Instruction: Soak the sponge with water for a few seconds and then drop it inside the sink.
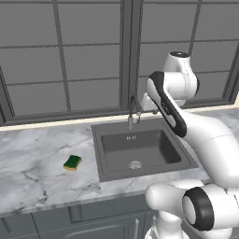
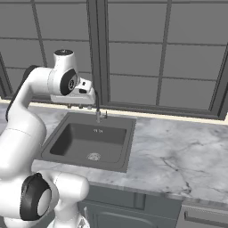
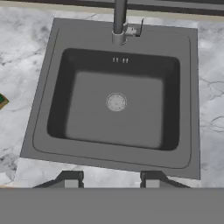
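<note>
Over at the left of the left base view, lying flat on the marble counter (image 1: pixel 37 158): the sponge (image 1: pixel 72 162), green on top and yellow below, well apart from the sink (image 1: pixel 105 156). Peeking in at the left edge of the hand view too, just a green and yellow corner (image 3: pixel 2 101). Next, in the middle of that left base view, the dark grey sink with its round drain (image 1: pixel 135 164) near the front and its thin dark faucet (image 1: pixel 132 112) standing at the back rim. Dry inside, with nothing in it. Further right, up high over the front of the sink, well short of the faucet, hanging with nothing in it: the gripper (image 3: pixel 112 180). Finger tips (image 3: pixel 71 180) set apart at the bottom of the hand view, so open about halfway, pointing down at the sink. Behind it all, big grey windows (image 1: pixel 65 56) across the top.
</note>
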You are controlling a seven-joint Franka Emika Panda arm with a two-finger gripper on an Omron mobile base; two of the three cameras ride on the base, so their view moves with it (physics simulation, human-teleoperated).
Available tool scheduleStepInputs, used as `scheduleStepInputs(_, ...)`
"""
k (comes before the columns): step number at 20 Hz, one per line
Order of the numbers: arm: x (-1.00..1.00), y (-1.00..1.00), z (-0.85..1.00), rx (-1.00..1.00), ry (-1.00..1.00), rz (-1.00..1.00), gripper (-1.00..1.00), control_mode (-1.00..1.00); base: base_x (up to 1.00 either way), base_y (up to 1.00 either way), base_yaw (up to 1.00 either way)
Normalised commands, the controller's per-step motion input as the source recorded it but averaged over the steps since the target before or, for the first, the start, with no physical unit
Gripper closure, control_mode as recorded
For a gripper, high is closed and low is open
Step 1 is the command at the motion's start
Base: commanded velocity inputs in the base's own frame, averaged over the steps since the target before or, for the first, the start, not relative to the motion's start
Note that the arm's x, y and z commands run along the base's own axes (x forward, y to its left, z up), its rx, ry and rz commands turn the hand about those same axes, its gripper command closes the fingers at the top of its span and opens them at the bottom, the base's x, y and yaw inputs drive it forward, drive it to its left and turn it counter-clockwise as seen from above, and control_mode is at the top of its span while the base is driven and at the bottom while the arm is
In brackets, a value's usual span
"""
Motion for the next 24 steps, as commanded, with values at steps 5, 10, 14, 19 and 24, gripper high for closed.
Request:
scheduleStepInputs(5,0.0,-0.01,0.0,0.0,-0.06,0.0,-1.0,-1.0,0.0,0.0,0.0)
scheduleStepInputs(10,-0.07,-0.17,0.0,0.0,-0.13,0.0,-1.0,-1.0,0.0,0.0,0.0)
scheduleStepInputs(14,-0.11,-0.27,0.0,0.0,-0.11,0.0,-1.0,-1.0,0.0,0.0,0.0)
scheduleStepInputs(19,-0.11,-0.25,0.0,0.0,-0.1,0.0,-1.0,-1.0,0.0,0.0,0.0)
scheduleStepInputs(24,-0.08,-0.21,0.0,0.02,-0.14,0.0,-1.0,-1.0,0.0,0.0,0.0)
